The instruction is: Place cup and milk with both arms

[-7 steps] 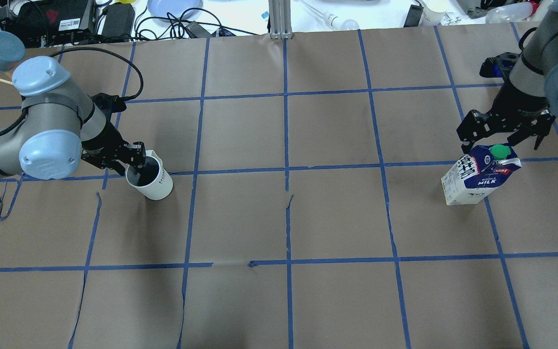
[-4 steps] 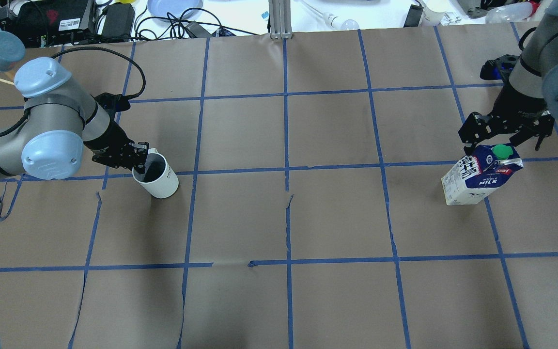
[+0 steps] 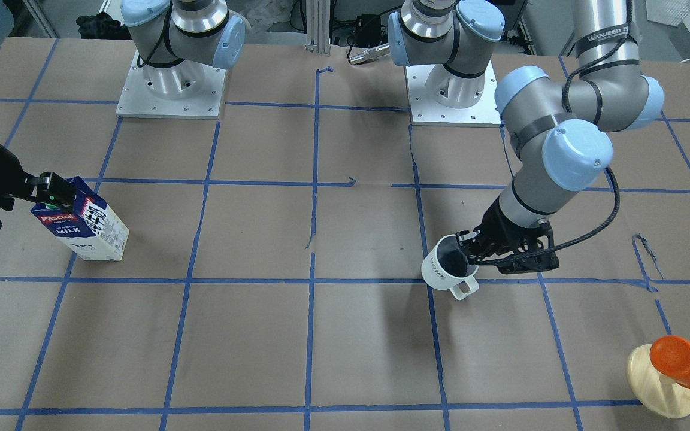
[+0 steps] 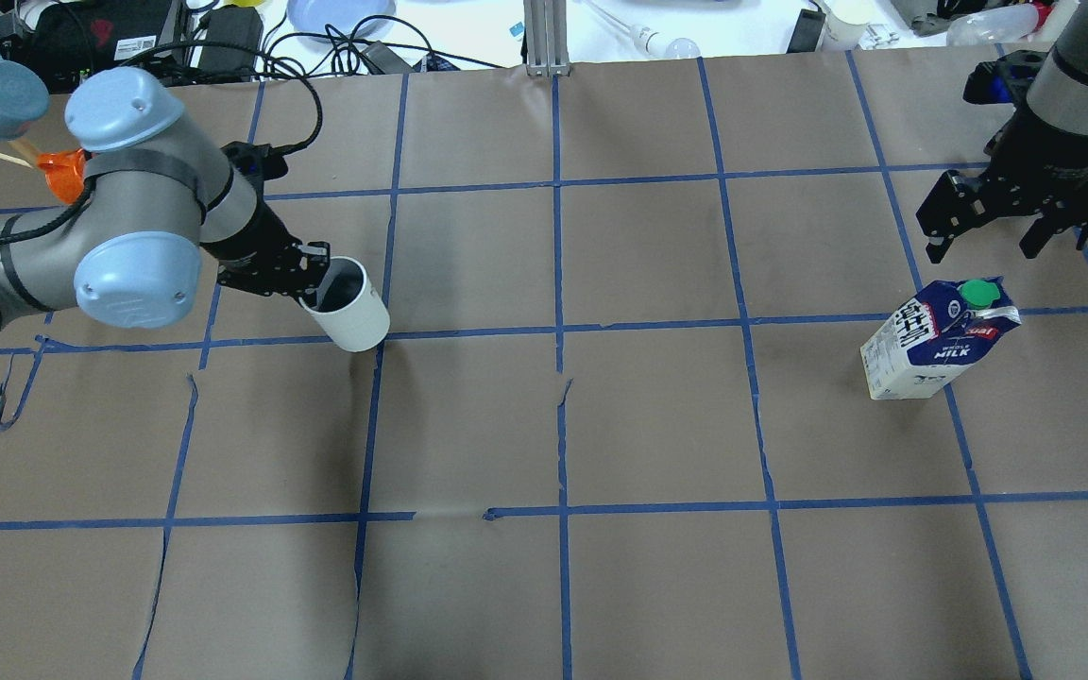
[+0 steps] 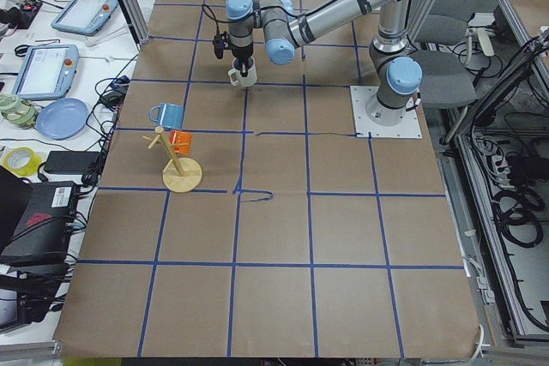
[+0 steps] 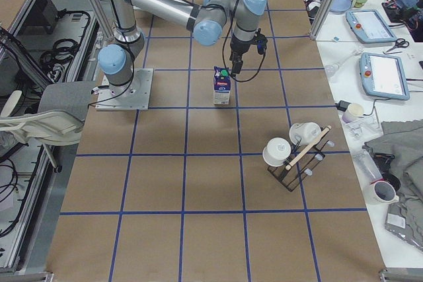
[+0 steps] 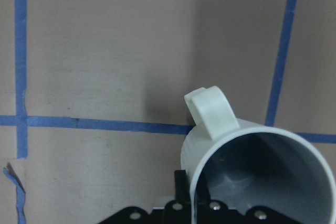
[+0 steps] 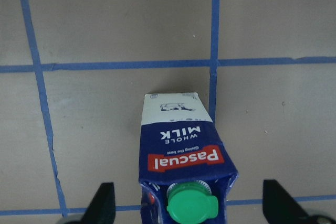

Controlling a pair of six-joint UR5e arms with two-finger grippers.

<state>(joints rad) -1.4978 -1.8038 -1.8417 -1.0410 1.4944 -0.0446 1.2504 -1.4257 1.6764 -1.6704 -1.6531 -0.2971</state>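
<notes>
The left gripper (image 4: 314, 283) is clamped on the rim of the cup (image 4: 352, 314), with one finger inside and one outside, and it holds the cup tilted on the robot's left side of the brown paper surface (image 4: 657, 425), the handle pointing away from the robot. The milk (image 4: 933, 342) stands upright on the surface at the robot's right side, with its green cap on top. The right gripper (image 4: 978, 247) hangs above it with fingers (image 8: 103, 203) spread wide apart, not touching it.
</notes>
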